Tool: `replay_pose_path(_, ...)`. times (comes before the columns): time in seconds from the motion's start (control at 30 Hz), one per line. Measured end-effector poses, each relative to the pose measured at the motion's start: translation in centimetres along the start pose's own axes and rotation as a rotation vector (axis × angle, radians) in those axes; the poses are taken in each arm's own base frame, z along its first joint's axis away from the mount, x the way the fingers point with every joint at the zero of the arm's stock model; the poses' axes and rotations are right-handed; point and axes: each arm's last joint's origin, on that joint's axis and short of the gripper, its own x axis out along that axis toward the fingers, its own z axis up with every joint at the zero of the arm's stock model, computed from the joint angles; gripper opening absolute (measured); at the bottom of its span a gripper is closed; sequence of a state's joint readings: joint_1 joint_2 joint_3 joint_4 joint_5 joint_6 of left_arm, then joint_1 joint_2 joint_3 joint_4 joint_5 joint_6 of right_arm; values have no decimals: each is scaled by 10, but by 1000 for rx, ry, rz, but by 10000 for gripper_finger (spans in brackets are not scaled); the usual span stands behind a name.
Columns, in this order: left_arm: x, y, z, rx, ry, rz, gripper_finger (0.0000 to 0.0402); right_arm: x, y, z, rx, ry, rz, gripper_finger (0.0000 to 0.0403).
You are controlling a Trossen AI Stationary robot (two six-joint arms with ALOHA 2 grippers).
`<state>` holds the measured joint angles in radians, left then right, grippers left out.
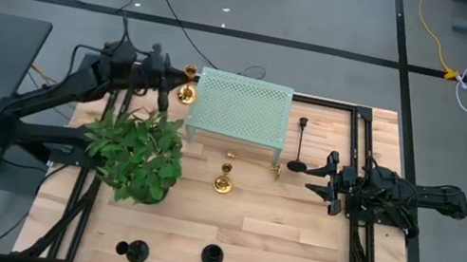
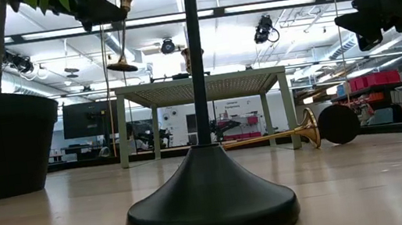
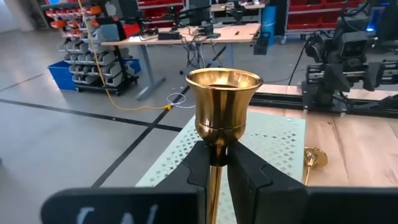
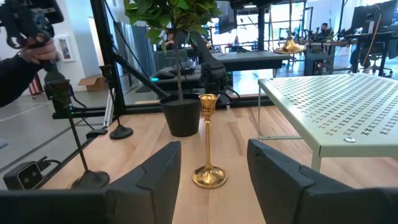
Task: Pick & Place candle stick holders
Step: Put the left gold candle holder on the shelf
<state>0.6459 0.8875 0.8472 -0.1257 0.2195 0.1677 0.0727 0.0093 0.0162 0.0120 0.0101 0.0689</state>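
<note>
**A:** Start at the left gripper (image 3: pixel 217 163). What are its fingers doing?

**B:** Pinching the thin stem of a gold candle stick holder (image 3: pixel 222 102) just under its flared cup — the two dark fingers (image 3: pixel 252 177) sit tight on either side. From above, that holder (image 1: pixel 188 83) hangs at the far left corner of the pale green perforated stand (image 1: pixel 240 110), and in the low view its round base (image 2: pixel 123 65) is clear of the table, up above the stand's top.

**A:** And the right gripper (image 1: pixel 320 176)?

**B:** Partly open, holding nothing. It hovers over the right side of the wooden table (image 1: pixel 290 247), just beside the round base of a black holder (image 1: pixel 300 148) lying on its side.

**A:** Where are the other holders?

**B:** A second gold one (image 1: pixel 224 180) stands upright in front of the stand, near the table's middle — the right wrist view looks straight at it (image 4: pixel 209 142) between the open fingers. A third gold one (image 2: pixel 271 137) lies on its side by the stand's right front leg, its base next to the fallen black holder's base (image 2: pixel 340 124). Two more black holders stand near the front edge, one (image 1: pixel 132 250) left of the other (image 1: pixel 211 255).

**A:** Anything else on the table?

**B:** A leafy potted plant (image 1: pixel 138 153) on the left, near the stand's left front corner.
</note>
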Motion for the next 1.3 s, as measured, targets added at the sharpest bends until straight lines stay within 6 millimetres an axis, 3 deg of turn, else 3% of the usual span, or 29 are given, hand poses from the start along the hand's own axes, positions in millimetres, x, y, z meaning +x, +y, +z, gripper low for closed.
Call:
replay_pose_path(0.27, 17, 29, -5, -68, -26, -37, 32, 0, 0, 0, 0, 0, 0, 185)
replay_pose_path(0.77, 75, 50, -16, -122, -203, -167, 32, 0, 0, 0, 0, 0, 0, 185)
replay_pose_path(1.1, 116, 66, -1, -164, -155, -181, 32, 0, 0, 0, 0, 0, 0, 185)
replay_pose_path(1.3, 124, 76, -5, -170, -95, -153, 32, 0, 0, 0, 0, 0, 0, 185)
